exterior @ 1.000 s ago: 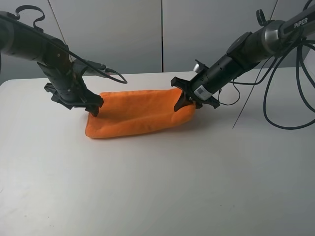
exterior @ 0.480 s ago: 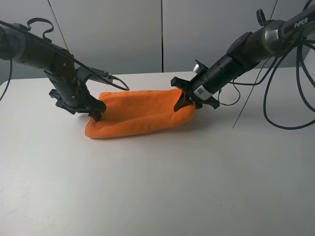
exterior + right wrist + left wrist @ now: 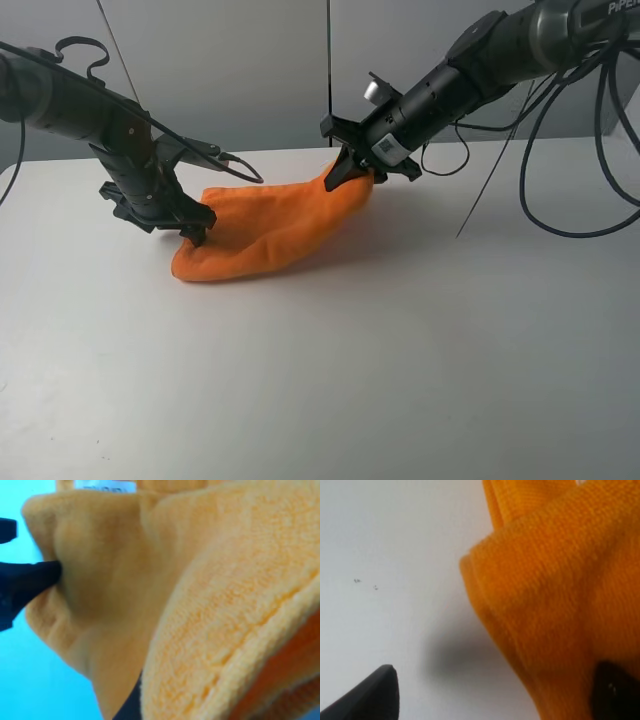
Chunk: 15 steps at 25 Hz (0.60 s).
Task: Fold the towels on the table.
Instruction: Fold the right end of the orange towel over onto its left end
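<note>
The orange towel (image 3: 265, 228) lies folded over on the white table (image 3: 400, 380). Its left end rests on the table and its right end is raised. My right gripper (image 3: 350, 177) is shut on that raised right end and holds it above the table. In the right wrist view the towel (image 3: 210, 605) fills the picture, with its white label (image 3: 105, 485) at the edge. My left gripper (image 3: 197, 224) is at the towel's left end, low over the table. In the left wrist view its fingers (image 3: 372, 695) stand wide apart, with the towel's edge (image 3: 545, 595) between them.
Black cables (image 3: 560, 130) hang from the right arm over the table's far right. A cable loop (image 3: 215, 160) sticks out from the left arm just behind the towel. A grey wall (image 3: 250, 70) stands behind the table.
My right gripper has lifted the towel's right end and carried it up and to the left. The left arm shifted slightly one second ago and has stayed still since.
</note>
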Tool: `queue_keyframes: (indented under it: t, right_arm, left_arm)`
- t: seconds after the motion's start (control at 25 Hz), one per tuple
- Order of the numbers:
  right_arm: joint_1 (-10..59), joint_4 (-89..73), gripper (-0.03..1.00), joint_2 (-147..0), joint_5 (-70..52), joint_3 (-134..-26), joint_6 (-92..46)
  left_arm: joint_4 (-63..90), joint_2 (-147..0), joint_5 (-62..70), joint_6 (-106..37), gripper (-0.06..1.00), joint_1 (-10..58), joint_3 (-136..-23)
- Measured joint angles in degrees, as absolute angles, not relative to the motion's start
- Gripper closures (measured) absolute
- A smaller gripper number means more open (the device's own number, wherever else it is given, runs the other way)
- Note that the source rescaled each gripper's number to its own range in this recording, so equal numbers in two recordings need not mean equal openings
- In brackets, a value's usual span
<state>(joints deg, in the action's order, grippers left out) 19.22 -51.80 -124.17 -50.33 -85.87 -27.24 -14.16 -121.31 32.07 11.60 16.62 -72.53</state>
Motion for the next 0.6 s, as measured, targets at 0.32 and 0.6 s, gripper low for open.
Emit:
queue_keyframes:
  t: [0.32,0.6]
  right_arm:
    - [26.66,-51.33,0.89,-127.02,-49.55,-91.49,-28.5]
    - [28.63,-53.22,0.89,-132.33,-49.55,-96.1,-29.35]
  left_arm:
    - [-15.0,-121.31,32.33,11.48,-0.06,16.62,-72.53]
    - [-15.13,-121.31,32.21,10.94,-0.06,16.62,-72.53]
